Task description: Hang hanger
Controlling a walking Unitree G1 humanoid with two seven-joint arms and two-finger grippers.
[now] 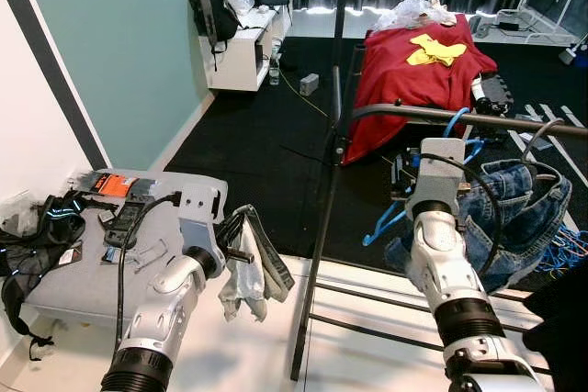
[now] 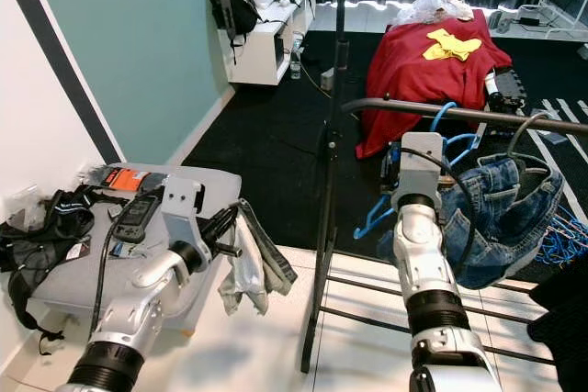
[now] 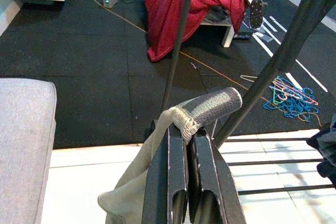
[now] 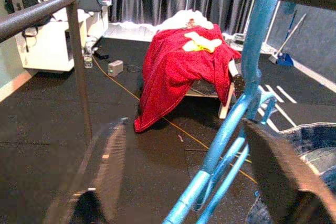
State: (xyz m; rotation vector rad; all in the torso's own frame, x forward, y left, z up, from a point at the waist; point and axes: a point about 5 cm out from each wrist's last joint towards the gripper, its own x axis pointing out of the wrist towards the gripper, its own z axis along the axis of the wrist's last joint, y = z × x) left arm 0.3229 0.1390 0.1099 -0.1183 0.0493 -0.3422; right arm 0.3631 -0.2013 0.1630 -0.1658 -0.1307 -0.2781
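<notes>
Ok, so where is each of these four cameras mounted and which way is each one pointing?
Left eye, right eye: on the head, looking forward and down at the rack rail; both silver arms show.
Left wrist: along the left gripper, fingers shut on a grey garment.
Right wrist: along the right gripper, open around the blue hanger.
All four share the red cloth.

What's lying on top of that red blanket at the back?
A yellow cloth and crumpled clear plastic lie on the red blanket. The blanket hides most of what it drapes.
</notes>
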